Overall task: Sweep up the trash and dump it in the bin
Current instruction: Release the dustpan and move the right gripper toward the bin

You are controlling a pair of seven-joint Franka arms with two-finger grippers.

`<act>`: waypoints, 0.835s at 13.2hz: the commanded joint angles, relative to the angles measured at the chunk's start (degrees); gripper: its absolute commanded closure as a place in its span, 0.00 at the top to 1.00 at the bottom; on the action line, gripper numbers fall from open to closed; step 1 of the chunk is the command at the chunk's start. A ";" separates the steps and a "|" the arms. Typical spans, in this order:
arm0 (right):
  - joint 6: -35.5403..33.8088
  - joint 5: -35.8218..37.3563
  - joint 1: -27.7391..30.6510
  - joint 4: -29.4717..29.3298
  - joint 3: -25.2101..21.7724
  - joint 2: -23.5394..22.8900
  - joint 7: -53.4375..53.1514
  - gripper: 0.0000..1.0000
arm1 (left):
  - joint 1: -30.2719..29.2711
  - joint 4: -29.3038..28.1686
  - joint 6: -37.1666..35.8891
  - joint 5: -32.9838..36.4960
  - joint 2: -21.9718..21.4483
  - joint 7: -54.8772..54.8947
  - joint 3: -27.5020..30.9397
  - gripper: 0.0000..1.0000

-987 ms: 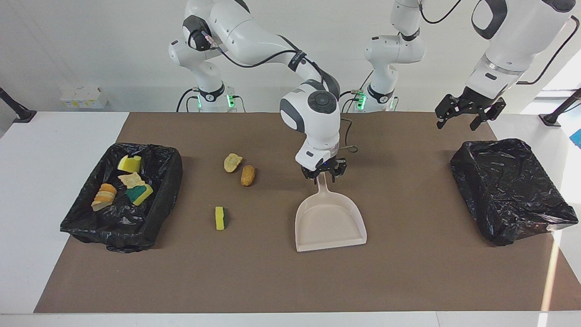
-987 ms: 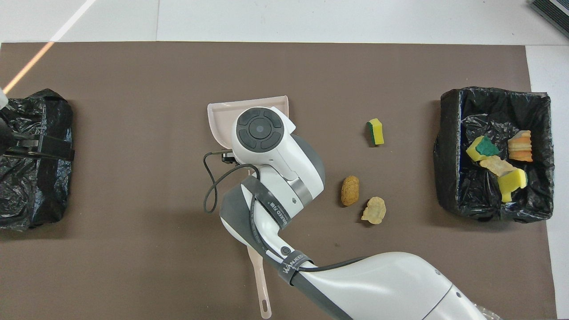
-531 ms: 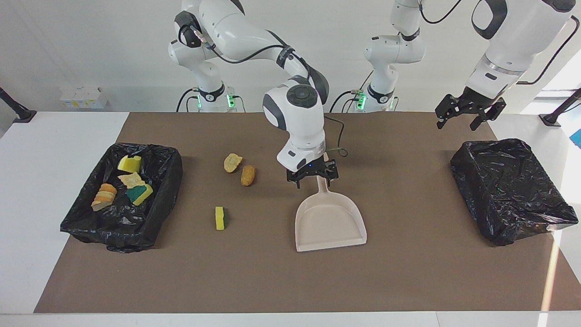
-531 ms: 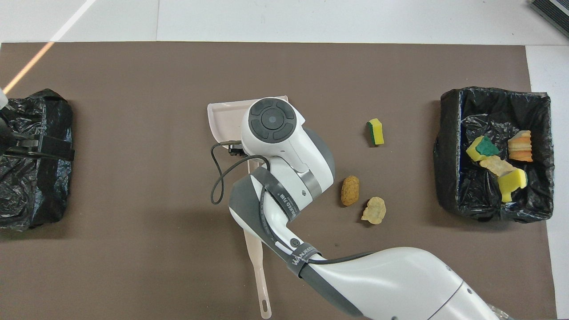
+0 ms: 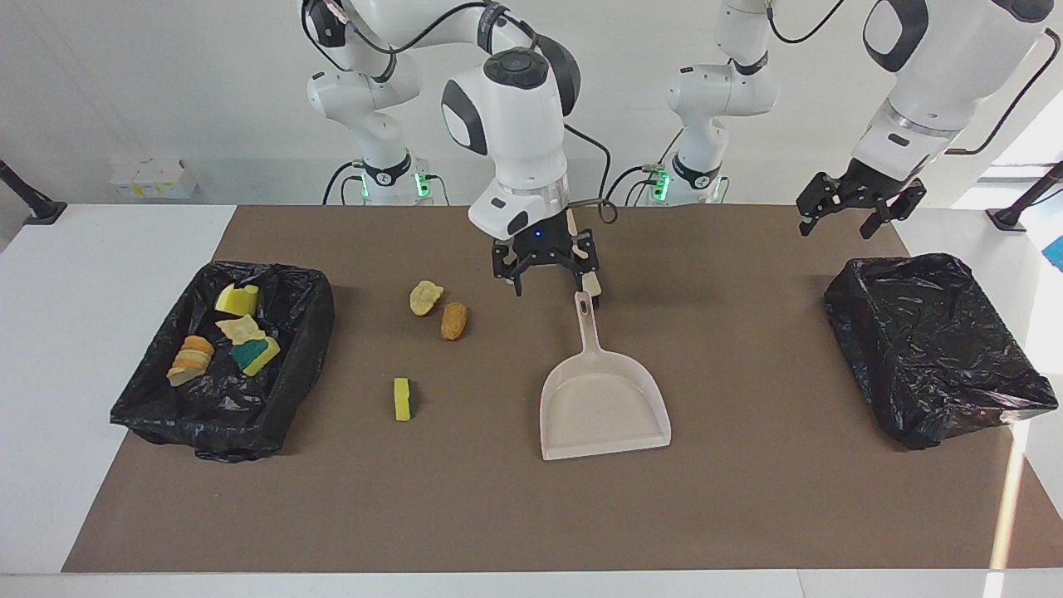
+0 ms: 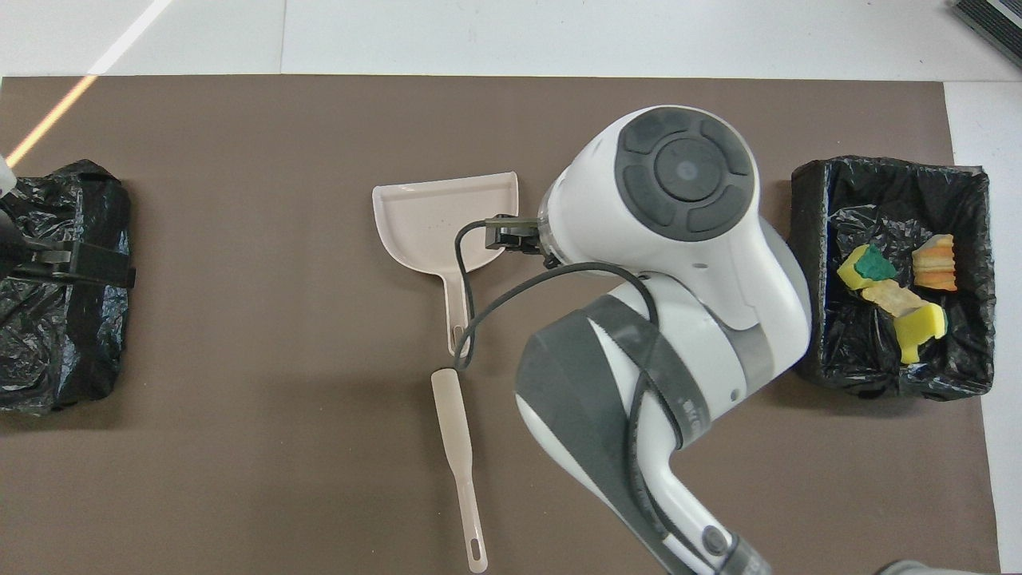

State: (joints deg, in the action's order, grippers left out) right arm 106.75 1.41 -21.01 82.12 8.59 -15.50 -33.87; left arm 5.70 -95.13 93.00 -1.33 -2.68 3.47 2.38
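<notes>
Three small pieces of trash are lying loose on the brown mat covering the tabletop, toward the right arm's end: a pale tan crinkled lump and an orange-brown oval lump sitting just beside each other, and a bright yellow sponge chunk with a green back lying apart from them, nearer the mat's edge that is farthest from the robots. Four more pieces, yellow and green sponge chunks, a tan scrap and an orange-striped lump, are resting inside the open black-bag-lined bin standing at the right arm's end of the mat.

The pale pink plastic dustpan is lying flat near the middle of the mat, its mouth pointing away from the robots and its handle pointing toward them. A slim pale pink brush or scraper is lying on the mat in line with that handle, closer to the robots' edge.

The right gripper is hovering with its fingers spread wide and carrying nothing, over the mat just beside the dustpan's scoop. The left gripper is waiting, fingers also spread, raised near the second black-bag-lined bin, which is standing at the left arm's end.
</notes>
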 commanded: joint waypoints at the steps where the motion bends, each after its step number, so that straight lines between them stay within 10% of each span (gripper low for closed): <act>1: -3.01 -0.36 3.52 3.92 0.38 5.37 4.07 1.00 | 1.42 -0.32 2.53 0.10 1.88 -0.13 0.26 1.00; 11: -4.53 -1.50 -1.28 17.88 1.08 14.08 7.94 1.00 | 14.67 0.30 17.03 -0.08 15.84 -10.48 0.08 1.00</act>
State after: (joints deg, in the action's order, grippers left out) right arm 100.28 1.12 -19.83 94.10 9.39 -4.81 -27.14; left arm 17.13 -95.46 107.76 -1.42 10.16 -4.04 1.56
